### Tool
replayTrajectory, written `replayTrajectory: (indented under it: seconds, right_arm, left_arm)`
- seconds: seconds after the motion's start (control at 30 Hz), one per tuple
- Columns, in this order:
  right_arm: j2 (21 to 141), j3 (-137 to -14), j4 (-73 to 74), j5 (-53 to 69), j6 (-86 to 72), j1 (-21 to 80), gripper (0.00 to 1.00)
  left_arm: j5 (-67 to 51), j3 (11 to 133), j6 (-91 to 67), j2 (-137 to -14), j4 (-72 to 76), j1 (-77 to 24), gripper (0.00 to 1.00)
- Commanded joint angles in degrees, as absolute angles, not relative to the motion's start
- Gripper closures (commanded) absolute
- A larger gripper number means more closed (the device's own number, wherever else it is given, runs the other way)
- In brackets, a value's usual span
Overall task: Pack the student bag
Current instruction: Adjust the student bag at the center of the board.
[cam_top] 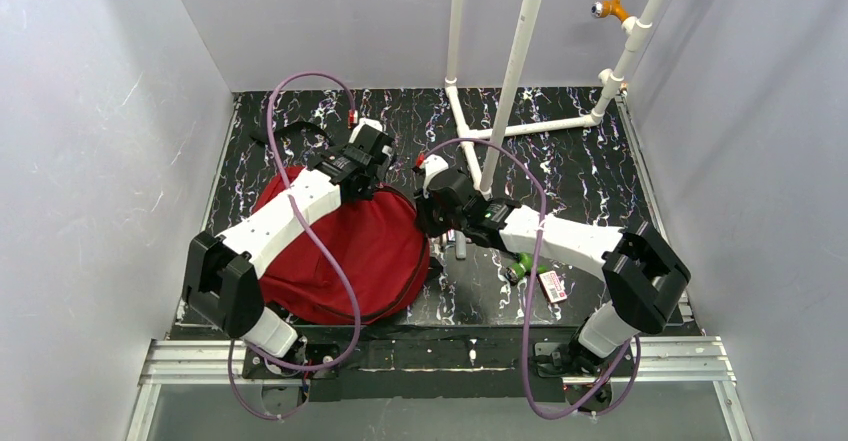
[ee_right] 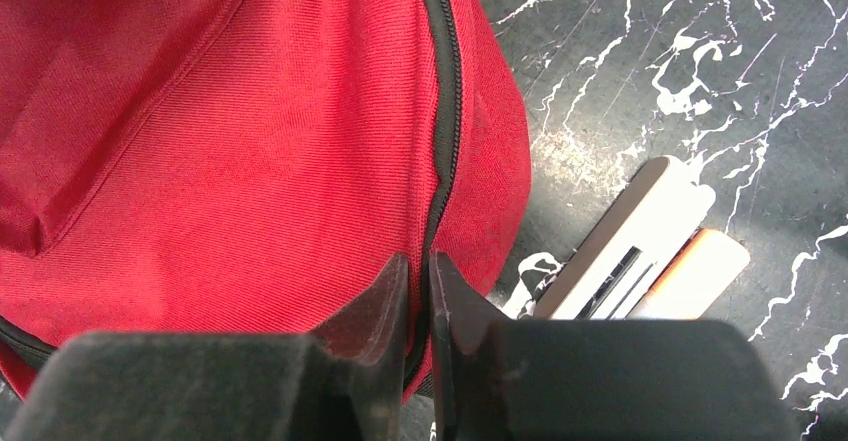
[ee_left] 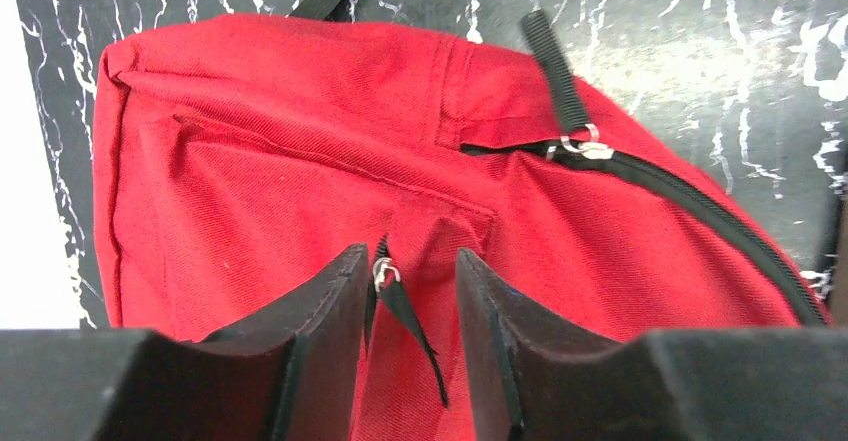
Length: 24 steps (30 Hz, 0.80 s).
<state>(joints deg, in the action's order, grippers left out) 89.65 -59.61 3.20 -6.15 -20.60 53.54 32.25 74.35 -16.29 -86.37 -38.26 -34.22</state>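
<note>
Left gripper [ee_left: 410, 256] first: my two fingers there stand partly apart over the upper front of the student bag [ee_left: 280, 161], and a small zipper pull [ee_left: 382, 273] with its black tab lies in the gap between them, not clamped. Over on the other side, my right gripper [ee_right: 418, 261] is pinched down to a thin slit at the bag's rounded edge, and the black zipper band [ee_right: 445, 111] runs straight into that slit, so I have hold of the bag there. From above, the red bag lies flat on the black marbled table [cam_top: 580, 161], on its left half, under my left arm and reaching across to my right fingers. Just beside the bag's edge near my right gripper lie a white flat piece [ee_right: 640, 226] and an orange-and-white piece [ee_right: 700, 271], side by side and touching. A green item [cam_top: 522, 266] lies under my right forearm; I cannot make out what it is.
</note>
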Motion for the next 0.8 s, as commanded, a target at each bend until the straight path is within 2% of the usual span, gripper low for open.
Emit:
replayTrajectory:
  seconds: [0.0,0.07,0.13,0.27,0.37,0.43,0.47,0.6,0.77]
  right_arm:
    - [88.4,-59.4,0.6,-8.4,-20.1,53.4,0.81]
    - [88.4,-59.6,0.6,-8.9,-19.7,53.4,0.80]
    - [88.8,-59.9,0.5,-8.3,-19.6,53.4,0.79]
    - [90.7,-60.6,0.5,-6.7,-19.6,53.4,0.80]
    - [91.9,-60.6,-1.3,-6.1,-20.0,53.5,0.86]
    - [92.4,-61.2,-1.1,-6.2,-20.3,53.4,0.94]
    - [92.4,-61.4,-1.3,-6.7,-20.5,53.4,0.99]
    - [93.8,-62.6,-4.1,-12.6,-20.8,53.4,0.99]
    - [101.7,-73.4,-0.9,-29.6,-16.0,53.3,0.99]
  left_arm:
    - [31.1,76.3,-16.8,-85.1,-41.1,-32.4,0.64]
    - [29.0,74.7,-17.5,-84.4,-41.3,-32.3,0.50]
    - [28.0,72.8,-18.0,-83.4,-41.4,-32.3,0.47]
    - [27.8,68.2,-18.3,-80.3,-41.1,-32.4,0.64]
    - [27.2,66.0,-17.8,-78.2,-41.2,-32.3,0.84]
    - [28.7,64.8,-17.2,-76.5,-41.2,-32.3,1.00]
    - [29.3,64.4,-16.9,-75.3,-41.4,-32.4,1.00]
    - [27.7,60.6,-17.8,-66.9,-40.1,-32.4,1.00]
    - [21.7,55.6,-20.0,-57.5,-38.5,-32.3,1.00]
